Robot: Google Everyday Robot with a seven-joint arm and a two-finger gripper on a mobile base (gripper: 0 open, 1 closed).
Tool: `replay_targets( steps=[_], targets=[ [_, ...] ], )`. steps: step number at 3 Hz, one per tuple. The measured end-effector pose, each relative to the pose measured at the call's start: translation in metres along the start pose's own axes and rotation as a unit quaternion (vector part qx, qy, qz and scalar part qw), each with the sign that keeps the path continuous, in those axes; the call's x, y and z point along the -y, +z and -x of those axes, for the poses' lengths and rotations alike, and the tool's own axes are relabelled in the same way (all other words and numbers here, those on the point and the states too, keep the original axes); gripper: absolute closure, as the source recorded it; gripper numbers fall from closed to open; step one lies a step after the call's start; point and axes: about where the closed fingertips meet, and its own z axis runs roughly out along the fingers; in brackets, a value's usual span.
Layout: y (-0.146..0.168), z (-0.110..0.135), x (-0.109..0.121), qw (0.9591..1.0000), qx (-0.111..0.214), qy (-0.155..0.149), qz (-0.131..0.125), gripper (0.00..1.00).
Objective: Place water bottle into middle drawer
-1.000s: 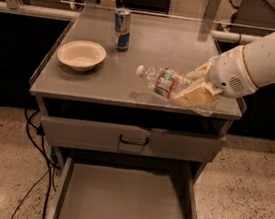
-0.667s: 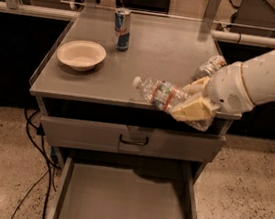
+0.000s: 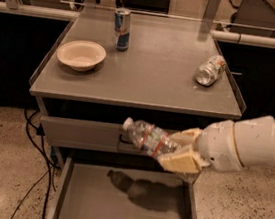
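Tool point(image 3: 177, 148), water bottle point(image 3: 148, 136) lower, over drawer point(image 3: 114, 207)

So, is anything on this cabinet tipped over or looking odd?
Yes: the stubby silvery can lies on its side near the right edge of the cabinet top, while the blue can stands upright. Nothing looks spilled. The gripper, shut on the water bottle, hangs above the open middle drawer.
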Motion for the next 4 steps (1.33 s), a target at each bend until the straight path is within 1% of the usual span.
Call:
replay_targets(
  steps=[1,2,3,4],
  targets=[
    [0.018,-0.036,-0.008,0.9994,0.001,0.032,0.016,1.00],
    [0.019,-0.035,-0.009,0.9994,0.001,0.030,0.016,1.00],
    [0.048,-0.051,-0.017,0.9980,0.001,0.052,0.036,1.00],
    [0.093,-0.085,-0.031,0.9936,0.010,0.092,0.065,1.00]
  ],
)
